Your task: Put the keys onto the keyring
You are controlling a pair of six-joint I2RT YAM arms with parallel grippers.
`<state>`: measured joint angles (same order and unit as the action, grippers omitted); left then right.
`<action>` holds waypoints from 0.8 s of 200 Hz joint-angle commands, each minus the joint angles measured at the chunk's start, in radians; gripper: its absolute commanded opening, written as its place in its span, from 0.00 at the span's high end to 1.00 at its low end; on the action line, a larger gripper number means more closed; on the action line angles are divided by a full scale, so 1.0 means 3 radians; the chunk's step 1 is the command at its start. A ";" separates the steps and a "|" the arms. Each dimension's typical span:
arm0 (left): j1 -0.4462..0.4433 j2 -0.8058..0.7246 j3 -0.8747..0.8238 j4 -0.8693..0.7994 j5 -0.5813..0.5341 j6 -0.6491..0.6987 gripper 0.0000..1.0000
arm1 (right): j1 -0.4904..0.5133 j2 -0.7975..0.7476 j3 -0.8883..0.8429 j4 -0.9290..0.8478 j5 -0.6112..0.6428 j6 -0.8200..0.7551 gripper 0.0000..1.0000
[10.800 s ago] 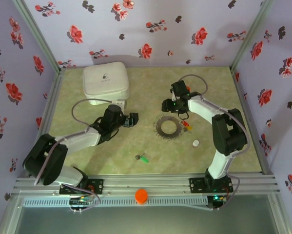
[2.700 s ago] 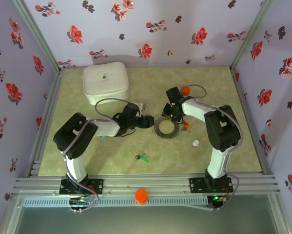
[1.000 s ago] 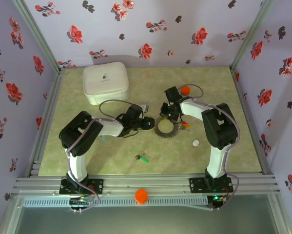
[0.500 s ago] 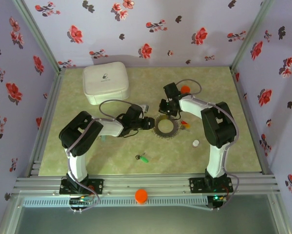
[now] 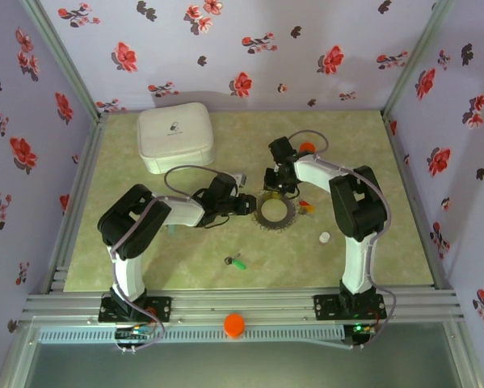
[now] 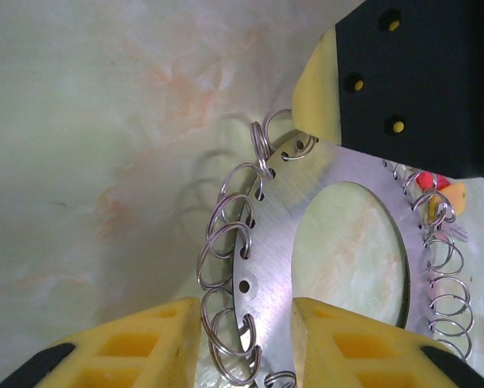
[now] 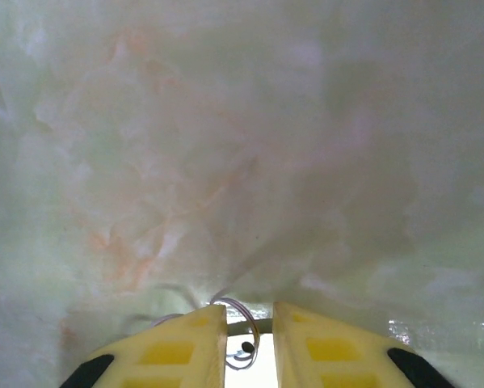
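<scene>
One green key (image 5: 237, 262) lies loose on the bench (image 5: 145, 250), apart from the central keyring (image 5: 275, 211), so threading looks unfinished. Left jaws stand part open at the ring's rim; right jaws straddle a loop (image 7: 238, 307), grip unclear.

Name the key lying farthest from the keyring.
The green key, lying alone well clear of it; the red and yellow keys sit right beside the keyring.

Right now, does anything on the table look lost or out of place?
The green key lies alone near the front of the table, away from the ring and the red and yellow keys beside it. A small white cap lies loose too. Nothing looks spilled or broken.
</scene>
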<state>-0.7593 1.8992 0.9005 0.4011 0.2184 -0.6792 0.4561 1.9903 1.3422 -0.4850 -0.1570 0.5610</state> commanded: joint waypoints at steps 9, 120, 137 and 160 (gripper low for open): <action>-0.0022 0.0050 -0.0036 0.0073 -0.0007 -0.0048 0.65 | -0.0012 -0.0078 0.0102 -0.0210 0.0161 -0.0165 0.75; -0.0020 0.0049 -0.0022 0.0054 -0.0012 -0.0058 0.66 | -0.0017 0.0150 0.0346 -0.0565 0.0178 -0.0423 0.71; -0.0020 0.0050 -0.0024 0.0059 -0.0012 -0.0061 0.66 | -0.0013 0.0170 0.0352 -0.0561 0.0121 -0.0441 0.71; -0.0020 0.0046 -0.0023 0.0051 -0.0012 -0.0055 0.66 | -0.0002 0.0211 0.0363 -0.0546 0.0022 -0.0465 0.71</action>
<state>-0.7593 1.8992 0.9005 0.4042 0.2184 -0.6830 0.4515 2.0239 1.4204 -0.6159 -0.1349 0.4477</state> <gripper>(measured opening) 0.338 0.290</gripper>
